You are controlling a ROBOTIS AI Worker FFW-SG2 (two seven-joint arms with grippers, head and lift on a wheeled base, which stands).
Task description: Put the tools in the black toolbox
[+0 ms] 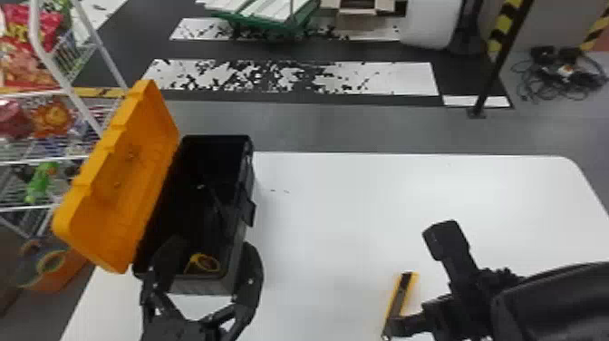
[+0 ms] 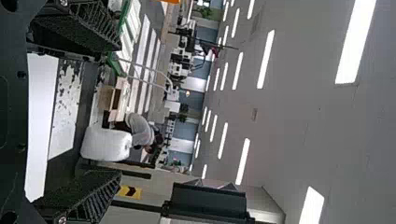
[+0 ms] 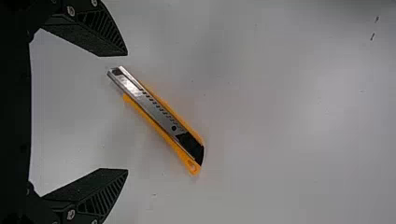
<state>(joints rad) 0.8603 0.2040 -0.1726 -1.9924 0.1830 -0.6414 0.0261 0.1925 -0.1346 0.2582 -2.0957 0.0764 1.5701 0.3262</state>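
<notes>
The black toolbox (image 1: pixel 239 254) stands at the table's left with its orange lid (image 1: pixel 122 177) raised; a yellow looped item (image 1: pixel 206 262) lies inside at the near end. My left gripper (image 1: pixel 211 254) stands open at the box's near end; its fingers are also apart in the left wrist view, the gripper (image 2: pixel 119 111) holding nothing. At the right, my right gripper (image 1: pixel 410 283) is open around one end of a yellow utility knife (image 1: pixel 401 294) on the table. In the right wrist view the knife (image 3: pixel 159 119) lies slanted, its metal tip between the open fingers of the gripper (image 3: pixel 127 113).
The white table (image 1: pixel 353 204) extends between the toolbox and my right arm. A wire shelf (image 1: pixel 50 158) with snack bags stands left of the open lid. Beyond the table are a dark post (image 1: pixel 498 63), a green cart (image 1: pixel 267 22) and a cable pile (image 1: pixel 562 72) on the floor.
</notes>
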